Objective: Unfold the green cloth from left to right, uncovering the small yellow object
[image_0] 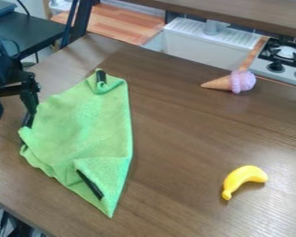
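Observation:
At the left edge of the camera view my black gripper (15, 109) stands open, its two fingers spread apart. Its right finger is close to the left edge of a green cloth (89, 125); whether they touch I cannot tell. The cloth lies rumpled on the left half of the brown table (181, 139), with black strips at its top corner, left edge and lower fold. A yellow toy banana (244, 177) rests at the lower right. Near the back edge lies a toy ice cream cone (238, 82), its purple top pointing right.
Behind the table are a white sink (206, 39) and a stove (281, 58) with black knobs. A dark surface (36, 28) is at the upper left, beside a dark upright post (80, 21). A wooden shelf (237, 14) crosses the top right.

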{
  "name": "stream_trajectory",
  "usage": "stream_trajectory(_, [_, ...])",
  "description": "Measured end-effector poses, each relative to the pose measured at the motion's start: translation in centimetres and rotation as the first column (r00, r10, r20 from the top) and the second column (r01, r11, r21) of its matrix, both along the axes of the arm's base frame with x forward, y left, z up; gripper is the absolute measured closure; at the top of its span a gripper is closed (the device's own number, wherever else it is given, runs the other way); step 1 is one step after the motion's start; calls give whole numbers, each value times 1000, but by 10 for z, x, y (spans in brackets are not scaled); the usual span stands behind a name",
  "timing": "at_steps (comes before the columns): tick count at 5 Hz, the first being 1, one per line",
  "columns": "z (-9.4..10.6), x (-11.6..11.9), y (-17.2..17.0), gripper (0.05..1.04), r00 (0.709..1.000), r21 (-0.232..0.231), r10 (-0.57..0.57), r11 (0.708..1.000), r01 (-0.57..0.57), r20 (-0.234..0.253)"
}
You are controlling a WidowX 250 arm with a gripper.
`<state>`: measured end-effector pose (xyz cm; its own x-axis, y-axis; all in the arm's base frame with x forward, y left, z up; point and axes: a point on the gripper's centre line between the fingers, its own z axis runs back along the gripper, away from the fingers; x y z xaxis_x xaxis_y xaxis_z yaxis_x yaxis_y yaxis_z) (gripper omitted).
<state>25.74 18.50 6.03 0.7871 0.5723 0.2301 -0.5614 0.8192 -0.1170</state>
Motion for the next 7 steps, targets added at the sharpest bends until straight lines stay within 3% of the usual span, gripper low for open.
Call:
stream_trajectory(3, [-6,14,-5,111,1000,28,-3,1000,3,-16])
stream_trajectory(4, [-9,15,-4,242,1000,38,10,999,-10,-19])
stream_trajectory(6, [-16,13,-9,820,999,48,29,998,-27,-24])
stream_trajectory(7, [-19,13,-12,977,999,54,31,998,-30,-26])
